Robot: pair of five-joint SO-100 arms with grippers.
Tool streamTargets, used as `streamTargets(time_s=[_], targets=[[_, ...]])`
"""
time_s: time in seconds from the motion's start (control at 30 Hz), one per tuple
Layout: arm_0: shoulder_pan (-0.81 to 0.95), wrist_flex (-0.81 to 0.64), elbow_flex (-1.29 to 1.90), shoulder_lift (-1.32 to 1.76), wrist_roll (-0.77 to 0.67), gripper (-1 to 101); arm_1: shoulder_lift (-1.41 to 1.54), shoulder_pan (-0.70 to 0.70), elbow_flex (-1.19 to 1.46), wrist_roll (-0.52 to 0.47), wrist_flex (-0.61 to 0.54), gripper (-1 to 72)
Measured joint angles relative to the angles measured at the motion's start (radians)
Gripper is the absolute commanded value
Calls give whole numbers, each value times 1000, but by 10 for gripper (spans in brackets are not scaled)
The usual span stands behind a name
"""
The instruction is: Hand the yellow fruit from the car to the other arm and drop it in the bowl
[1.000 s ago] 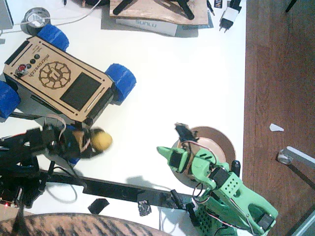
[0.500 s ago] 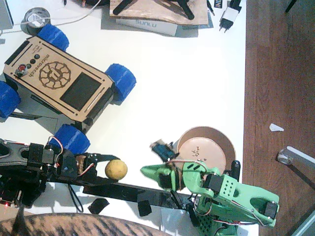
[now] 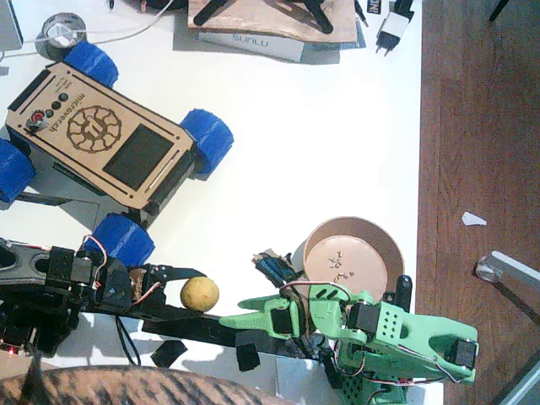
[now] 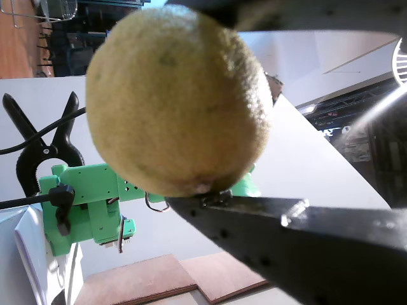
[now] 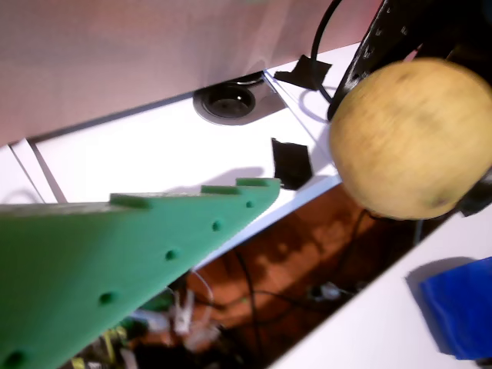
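The yellow fruit (image 3: 199, 294) is held in the air near the front edge of the table (image 3: 321, 143), between the two arms and away from the car (image 3: 105, 139). The black left gripper (image 3: 187, 287) is closed on it; in a wrist view the fruit (image 4: 178, 95) sits pressed between two dark jaws, one above and one below. The green right gripper (image 3: 245, 319) points at the fruit from the right, near it but not touching, and in the fixed view I cannot tell how wide it is open. In a wrist view only one green finger (image 5: 138, 246) shows, with the fruit (image 5: 411, 138) just beyond its tip. The bowl (image 3: 353, 255) stands just behind the green arm and seems empty. The fruit looks small, light and firm, with a finely pitted skin that should give some grip, but its round form can roll out of flat jaws. I think the green jaws should take it across the middle, on the sides which the black jaws leave free.
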Motion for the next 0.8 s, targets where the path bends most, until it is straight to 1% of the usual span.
streamTargets(time_s=[0.13,0.27,0.43,0.67,0.8], targets=[[0,0,0,0,0,1,-2,-12,0,17,0,280],[0,0,0,0,0,1,-5,-23,0,15,-34,272],[0,-11,0,0,0,1,-133,-23,0,5,-129,262],[0,-34,0,0,0,1,-362,-23,-40,106,-239,266],[0,-34,0,0,0,1,-425,-23,-40,120,-284,265]])
